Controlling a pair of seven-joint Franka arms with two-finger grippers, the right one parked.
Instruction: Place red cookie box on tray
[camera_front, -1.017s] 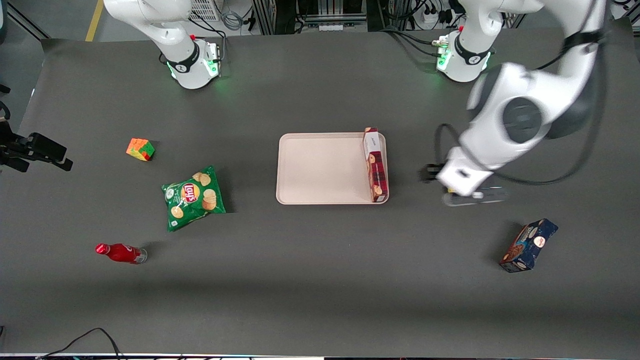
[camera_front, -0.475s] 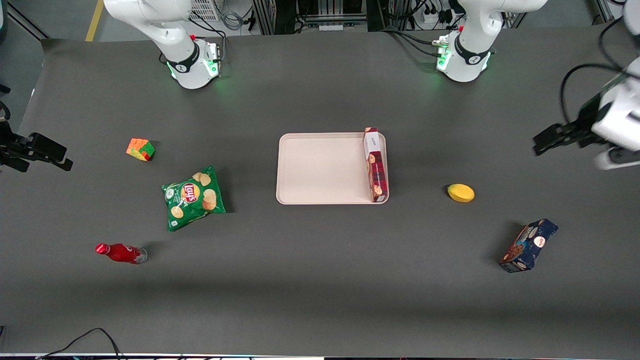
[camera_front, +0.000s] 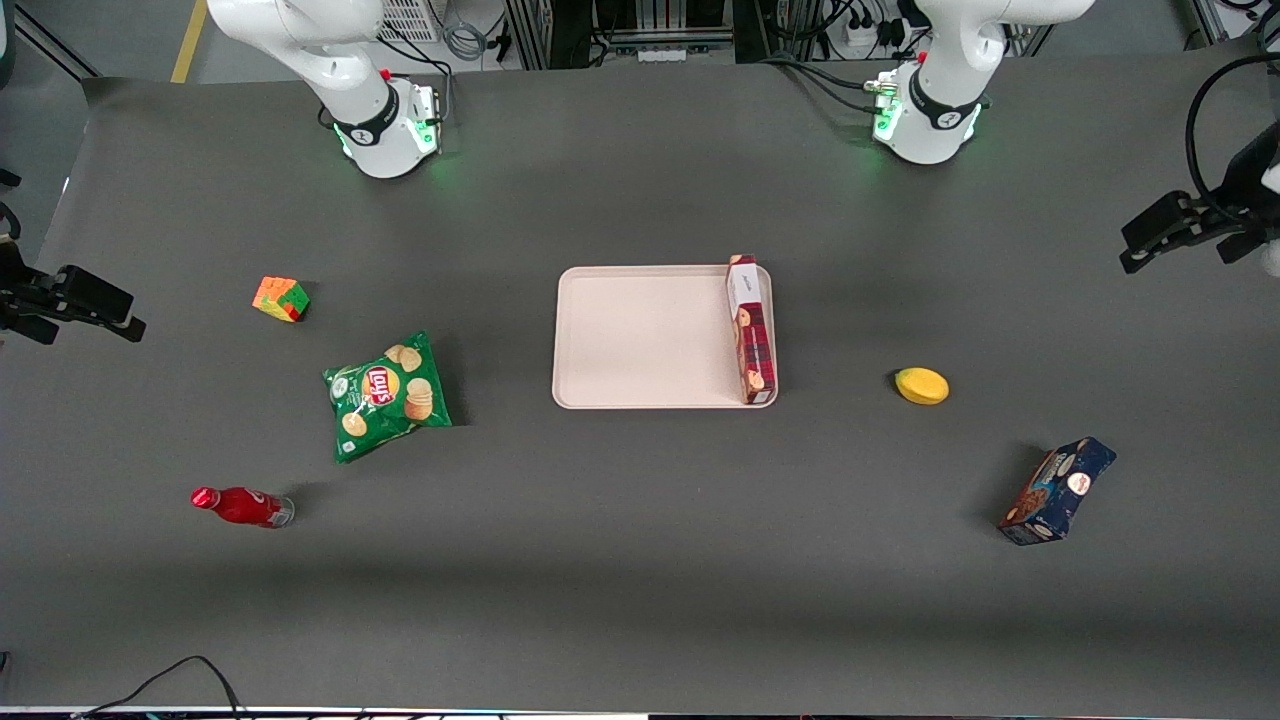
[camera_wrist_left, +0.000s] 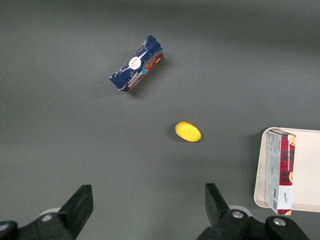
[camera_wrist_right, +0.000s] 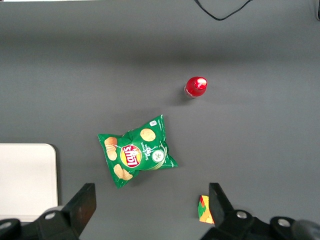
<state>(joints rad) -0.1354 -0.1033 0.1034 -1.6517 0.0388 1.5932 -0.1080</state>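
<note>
Well, the gripper (camera_front: 1185, 232) hung at the right edge of the front frame, high over the working arm's end of the table, its fingers (camera_wrist_left: 80, 205) spread wide with nothing between them. From there the red cookie box (camera_front: 751, 329) lay well apart, toward the frame's centre, with a yellow lemon-like thing (camera_front: 922, 385) on the mat between them. The box already stood on its narrow long side in the tray (camera_front: 640, 335), against the rim nearest the working arm. Its long axis ran up and down the frame, along that rim, the white label end pointing toward the arm bases. To my eye the placing looked done, with no further reach needed.
</note>
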